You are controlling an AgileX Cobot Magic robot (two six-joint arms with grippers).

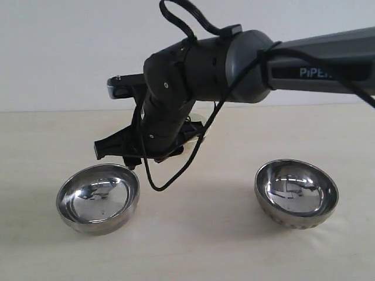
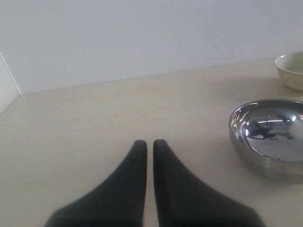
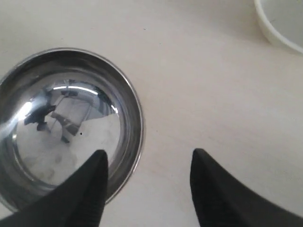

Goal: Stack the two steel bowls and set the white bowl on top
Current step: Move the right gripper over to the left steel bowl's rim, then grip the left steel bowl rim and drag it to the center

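Two steel bowls stand apart on the table, a plain one [image 1: 98,198] at the left and a dimpled one [image 1: 296,193] at the right. My right gripper [image 1: 117,153] has reached across and hangs over the far rim of the left bowl. In the right wrist view it [image 3: 150,153] is open and empty, one fingertip [image 3: 99,163] over the bowl's [image 3: 66,123] inside, the other beyond the rim. The white bowl [image 3: 281,23] stands farther back, mostly hidden behind the arm in the exterior view. My left gripper [image 2: 147,142] is shut and empty, off to the side of a steel bowl [image 2: 270,135] and the white bowl [image 2: 291,68].
The right arm's dark forearm [image 1: 316,64] spans the upper right of the exterior view, with a cable [image 1: 176,170] looping down from it. A pale tabletop [image 1: 199,234] lies between the two steel bowls. A white wall stands behind.
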